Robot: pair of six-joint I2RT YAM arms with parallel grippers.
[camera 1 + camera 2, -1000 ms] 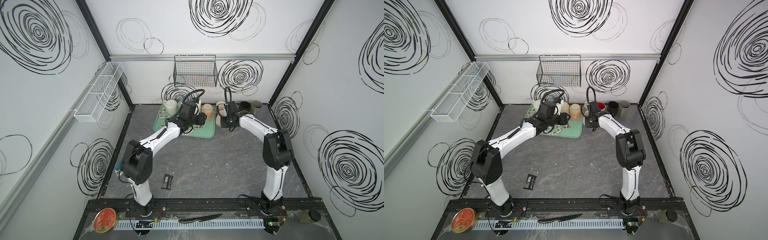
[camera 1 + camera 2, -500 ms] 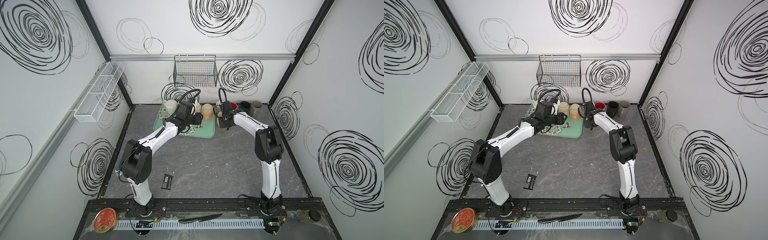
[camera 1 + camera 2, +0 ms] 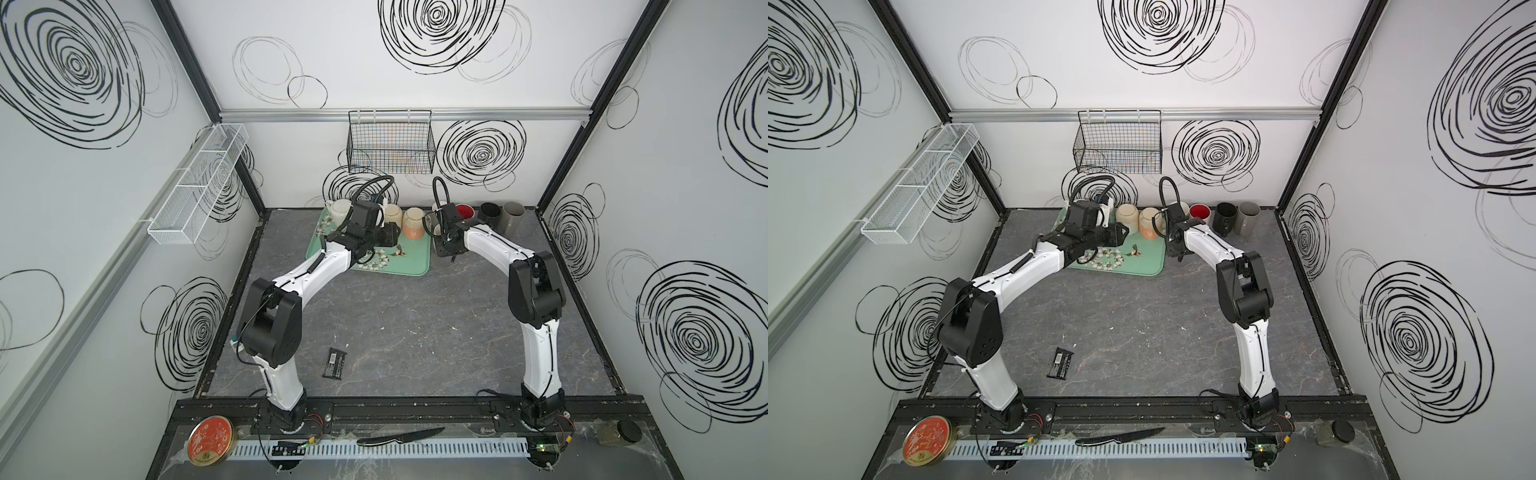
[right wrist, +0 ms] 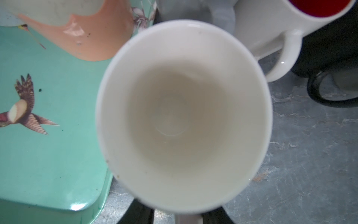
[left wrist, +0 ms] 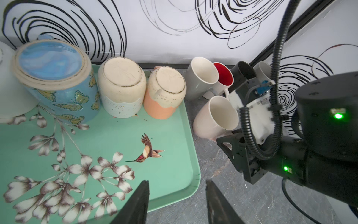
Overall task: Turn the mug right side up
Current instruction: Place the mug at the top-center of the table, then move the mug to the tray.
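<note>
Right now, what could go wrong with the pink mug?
The right pincer sits around the handle of the pink mug, so pulling away crooked might tip it over. The mug also stands close to the tray and the red-lined mug; a nudge could knock them together.

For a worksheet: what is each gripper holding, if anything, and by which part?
Left gripper: nothing, jaws open. Right gripper straddles the handle of the pink mug; grip cannot be told.
</note>
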